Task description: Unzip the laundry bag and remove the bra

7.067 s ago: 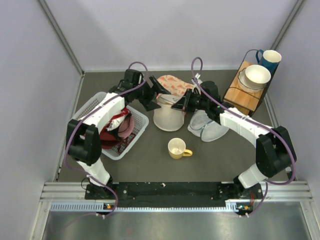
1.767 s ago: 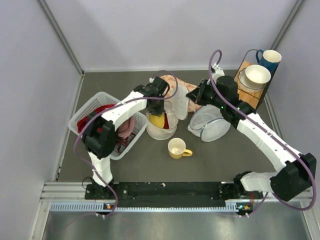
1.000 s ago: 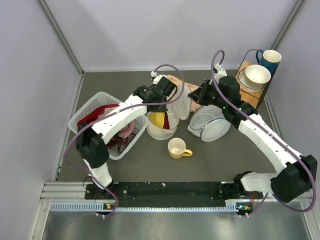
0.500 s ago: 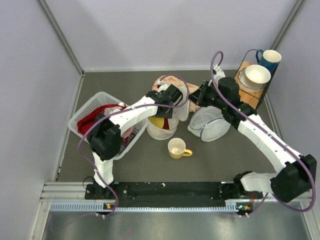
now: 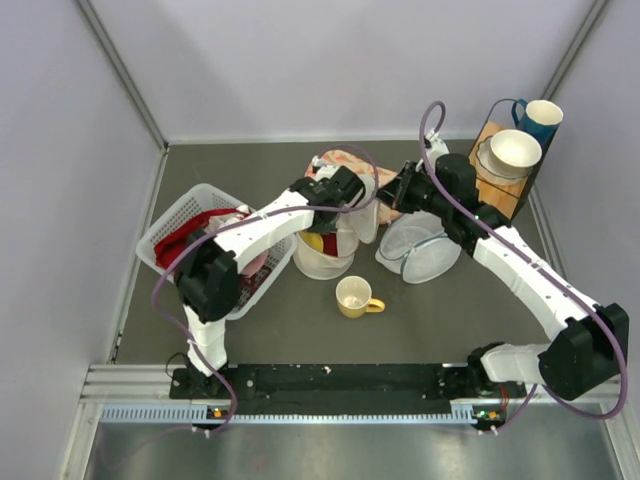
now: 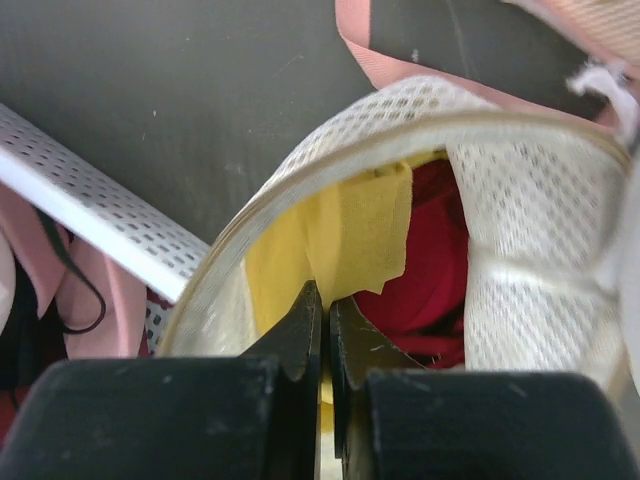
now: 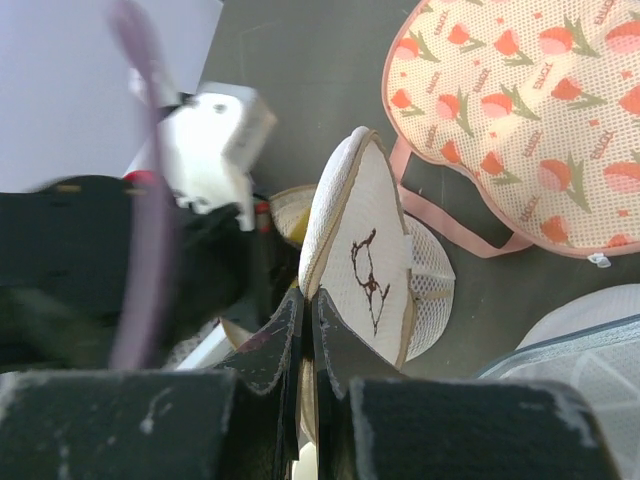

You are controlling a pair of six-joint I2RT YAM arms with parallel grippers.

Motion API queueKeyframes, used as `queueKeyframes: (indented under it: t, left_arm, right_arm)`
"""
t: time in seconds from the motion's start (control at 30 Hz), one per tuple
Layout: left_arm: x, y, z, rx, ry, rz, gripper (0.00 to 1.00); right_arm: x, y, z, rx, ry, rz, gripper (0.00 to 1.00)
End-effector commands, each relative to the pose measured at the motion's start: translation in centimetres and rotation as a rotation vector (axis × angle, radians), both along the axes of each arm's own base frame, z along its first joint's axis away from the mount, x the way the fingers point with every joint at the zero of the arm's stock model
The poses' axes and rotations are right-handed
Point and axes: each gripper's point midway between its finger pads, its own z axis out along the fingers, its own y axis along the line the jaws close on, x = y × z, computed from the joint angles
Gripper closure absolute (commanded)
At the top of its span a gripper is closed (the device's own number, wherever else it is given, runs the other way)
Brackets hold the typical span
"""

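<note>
Laundry bag [image 5: 320, 262] open on dark grey table [image 5: 300, 330], bra [image 6: 350, 230] inside; lilac walls [image 5: 330, 60].

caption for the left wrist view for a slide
Left gripper pinches the yellow bra inside the opened cream mesh laundry bag.

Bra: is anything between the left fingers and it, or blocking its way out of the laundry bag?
Nothing visible. The left gripper is shut on the bra inside the laundry bag. The right gripper pinches the lid upright, leaving the mouth open. Red fabric lies beside the bra inside, not over it.
</note>
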Motion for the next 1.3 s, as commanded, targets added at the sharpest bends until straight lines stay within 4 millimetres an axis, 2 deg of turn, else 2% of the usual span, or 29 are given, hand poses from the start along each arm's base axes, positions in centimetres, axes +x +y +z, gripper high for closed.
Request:
queueKeyframes:
  t: [0.0,0.1,0.2,0.5,0.57,0.6,0.63,0.73,0.8,0.9,1.0,1.1,1.17,1.23,1.27]
  left_arm:
    - [-1.2,-0.9,10.2,-0.200,-0.124,-0.079,1.00]
    - [-2.5,-1.5,13.9,-0.290,-0.155,-0.175,1.00]
    - [-3.3,-1.0,16.8,-0.317,-0.189,-0.210,1.00]
    - [-3.6,-2.3,25.5,-0.556,-0.362,-0.295,1.00]
    - [-3.5,-2.2,26.1,-0.553,-0.367,-0.295,1.00]
    - [-3.5,-2.1,27.3,-0.563,-0.390,-0.295,1.00]
    - [-3.4,-2.0,27.6,-0.557,-0.399,-0.292,1.00]
    - [-3.3,-0.5,30.3,-0.540,-0.474,-0.263,1.00]
    - [-3.3,0.9,33.0,-0.541,-0.552,-0.235,1.00]
    - [-3.5,2.6,36.1,-0.554,-0.631,-0.207,1.00]
    - [-3.7,3.7,37.9,-0.534,-0.687,-0.197,1.00]
    - [-4.0,5.3,38.7,-0.493,-0.715,-0.171,1.00]
    - [-4.2,8.0,38.8,-0.434,-0.737,-0.096,1.00]
    - [-4.1,9.5,38.0,-0.425,-0.712,-0.045,1.00]
    - [-3.8,11.8,37.0,-0.407,-0.680,0.011,1.00]
  right_arm:
    - [0.6,0.1,0.7,0.012,-0.039,-0.011,1.00]
    - [0.8,0.1,0.2,0.005,-0.029,-0.010,1.00]
    - [0.8,0.3,-0.2,0.005,-0.017,-0.004,1.00]
    - [0.7,0.4,0.1,0.010,-0.026,0.001,1.00]
    - [0.7,0.2,0.2,0.006,-0.029,-0.004,1.00]
    - [0.6,0.2,0.3,0.005,-0.031,-0.005,1.00]
    - [0.6,0.1,0.4,0.006,-0.033,-0.007,1.00]
    - [0.5,0.0,0.6,0.006,-0.036,-0.012,1.00]
    - [0.4,0.0,0.5,0.003,-0.036,-0.012,1.00]
    - [0.4,-0.2,0.7,-0.001,-0.044,-0.019,1.00]
    - [0.5,-0.3,0.9,-0.003,-0.053,-0.025,1.00]
    - [0.5,-0.3,1.1,-0.004,-0.058,-0.022,1.00]
    - [0.4,-0.2,1.1,-0.001,-0.055,-0.015,1.00]
    - [0.4,-0.1,1.1,0.001,-0.054,-0.009,1.00]
    - [0.4,0.0,1.1,0.002,-0.055,-0.006,1.00]
